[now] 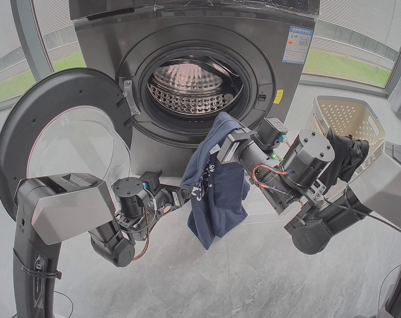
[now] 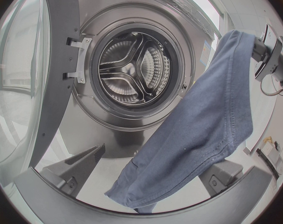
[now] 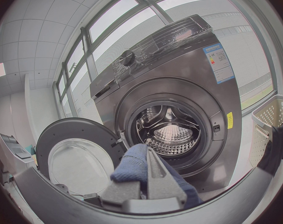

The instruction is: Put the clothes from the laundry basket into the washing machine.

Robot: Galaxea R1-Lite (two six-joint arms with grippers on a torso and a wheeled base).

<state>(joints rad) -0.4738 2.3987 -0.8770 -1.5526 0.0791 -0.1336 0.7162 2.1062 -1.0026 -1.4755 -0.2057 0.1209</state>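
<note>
A big grey washing machine stands on the pale grey floor. Its round door with the see-through window is swung wide open to the robot's left. You can see right into the shiny metal drum.

The right end effector is up in front of the bottom edge of the drum hole. Its two fingers are pressed together on the top of a dark blue shirt with white print. In the right wrist view the blue cloth bunches up between the fingers of that end effector. The rest of the shirt hangs down in front of the machine, and its bottom end is close to the floor.

The left end effector is lower down, just beside the shirt's left edge. In the left wrist view its fingers are spread far apart, and the shirt hangs across in front of them.

A cream plastic laundry basket with little holes sits to the right of the machine. A black piece of clothing hangs over its front rim.
</note>
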